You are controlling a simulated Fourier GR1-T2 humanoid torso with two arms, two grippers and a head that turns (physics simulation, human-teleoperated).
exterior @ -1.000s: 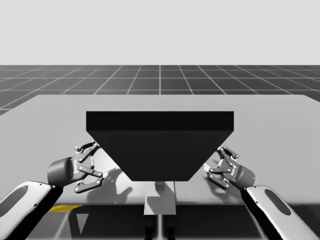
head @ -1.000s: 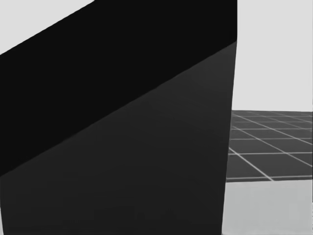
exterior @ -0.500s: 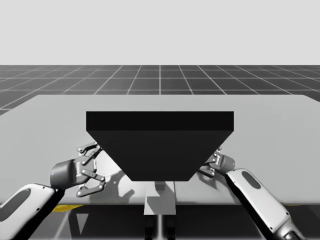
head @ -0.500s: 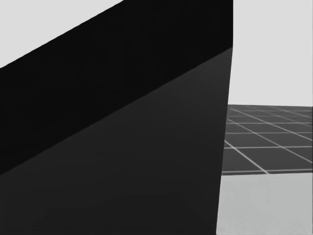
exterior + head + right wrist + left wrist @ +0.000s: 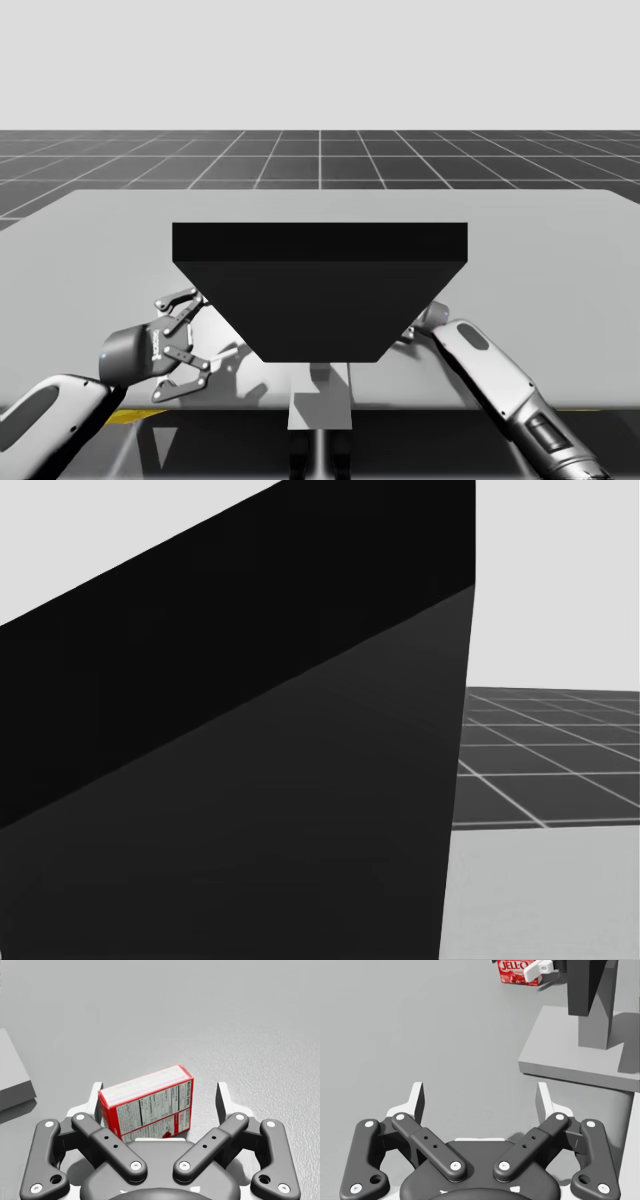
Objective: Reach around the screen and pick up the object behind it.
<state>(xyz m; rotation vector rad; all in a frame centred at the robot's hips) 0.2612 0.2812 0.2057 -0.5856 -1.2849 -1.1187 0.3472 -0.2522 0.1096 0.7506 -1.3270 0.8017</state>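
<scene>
Since a second ago, our right arm [image 5: 490, 372] has swung inward. In the high view its forward end now runs in behind the right edge of the screen [image 5: 320, 290], where earlier it stood clear beside it. Our left claw [image 5: 178, 342] has drifted only slightly and sits with fingers spread, low beside the screen's left edge, over the table [image 5: 560, 250].

From the head, the screen [image 5: 230, 760] takes most of the picture. Its right edge lies a little further left than before and the floor grid has shifted with it, so we record a small turn of the head, not a move of the screen.

At the right wrist, the right claw [image 5: 161, 1102] is released, with the red box [image 5: 145, 1100] lying on the table between its fingers. One finger stands close against the box's edge; the other shows a plain gap. We judge the reach around complete and the grasp not yet made.

At the left wrist, the left claw [image 5: 481, 1105] is likewise released, with nothing between its fingers. The red box [image 5: 516, 971] lies well ahead, with a pale finger [image 5: 540, 967] of the right claw at it.

The box sits skewed between the fingers, so we judge it may twist as they close.
</scene>
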